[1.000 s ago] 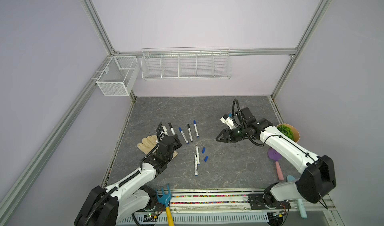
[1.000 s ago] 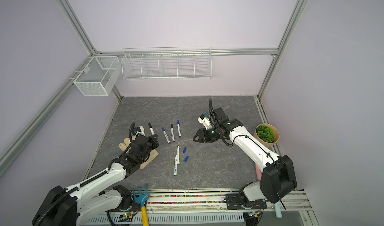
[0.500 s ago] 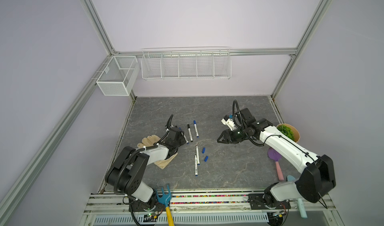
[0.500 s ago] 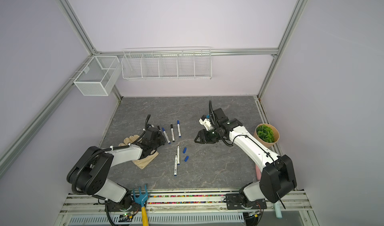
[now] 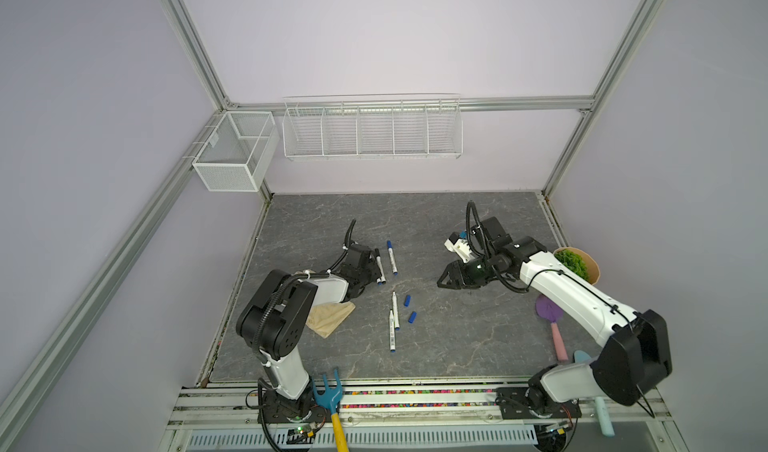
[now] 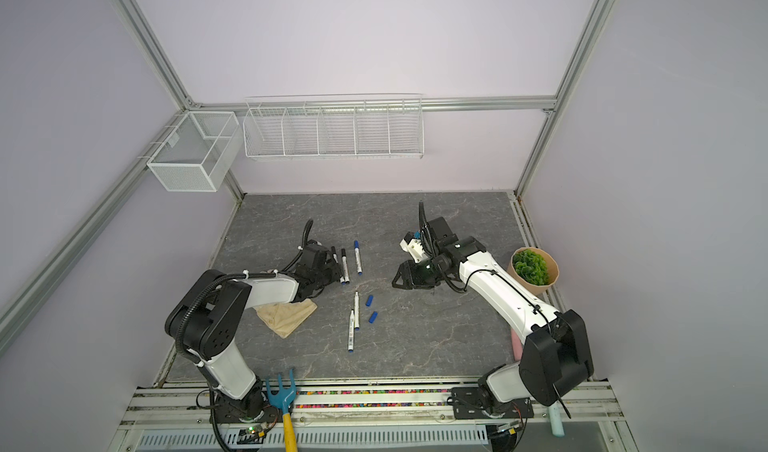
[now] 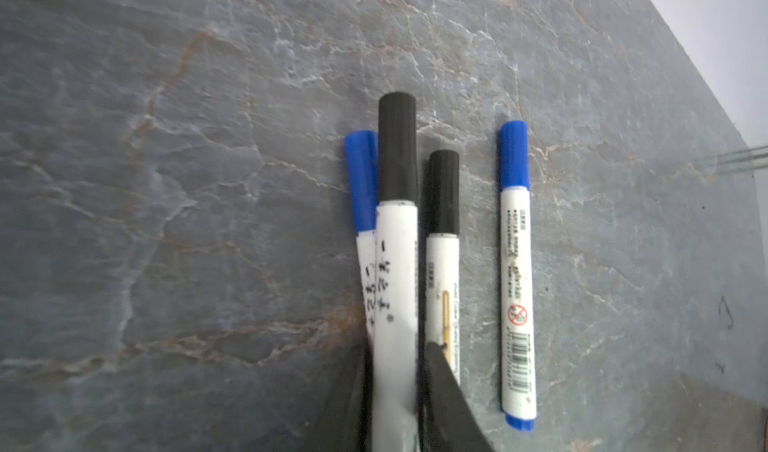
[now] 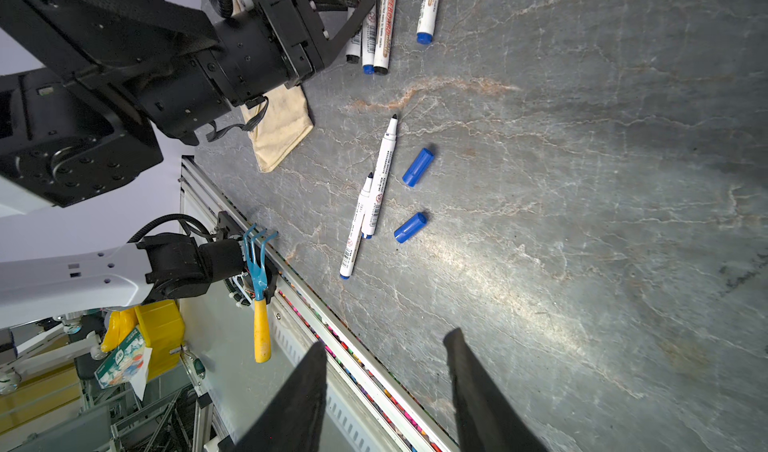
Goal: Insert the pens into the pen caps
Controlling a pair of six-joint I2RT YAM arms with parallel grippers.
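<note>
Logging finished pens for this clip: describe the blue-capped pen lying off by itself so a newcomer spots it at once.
On the grey stone tabletop, find the left tool at a bunch of three capped pens. The blue-capped pen lies just beyond them toward the table's middle. The three crowd together, two black-capped; it lies apart.

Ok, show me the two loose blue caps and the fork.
Far cap (image 5: 407,300): in a top view, mid-body.
Near cap (image 5: 412,317): in a top view, mid-body.
Fork (image 5: 330,398): in a top view, blue head.
</note>
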